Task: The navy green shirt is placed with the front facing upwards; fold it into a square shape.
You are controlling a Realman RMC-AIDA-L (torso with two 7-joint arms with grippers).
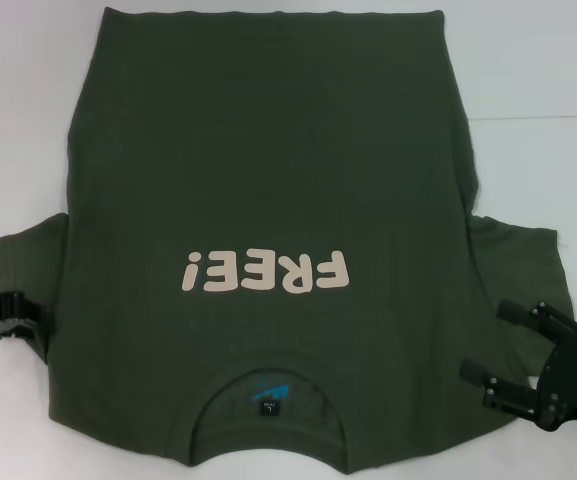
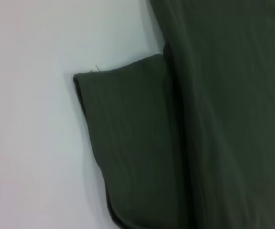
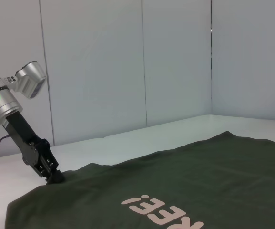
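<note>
The dark green shirt (image 1: 268, 150) lies flat and front up on the white table, collar toward me. Its pale "FREE!" lettering (image 1: 266, 272) and blue neck label (image 1: 271, 395) show. My left gripper (image 1: 18, 310) is at the outer edge of the shirt's left sleeve; the right wrist view shows its tip (image 3: 54, 177) down at the cloth's edge. The left wrist view shows that sleeve (image 2: 132, 143) lying flat. My right gripper (image 1: 493, 345) is open, its fingers spread over the shirt's right sleeve and shoulder. The shirt (image 3: 213, 171) also fills the low part of the right wrist view.
The white table (image 1: 18, 100) shows on both sides of the shirt. The shirt's hem reaches the far edge of the head view. Grey wall panels (image 3: 127, 62) stand behind the table in the right wrist view.
</note>
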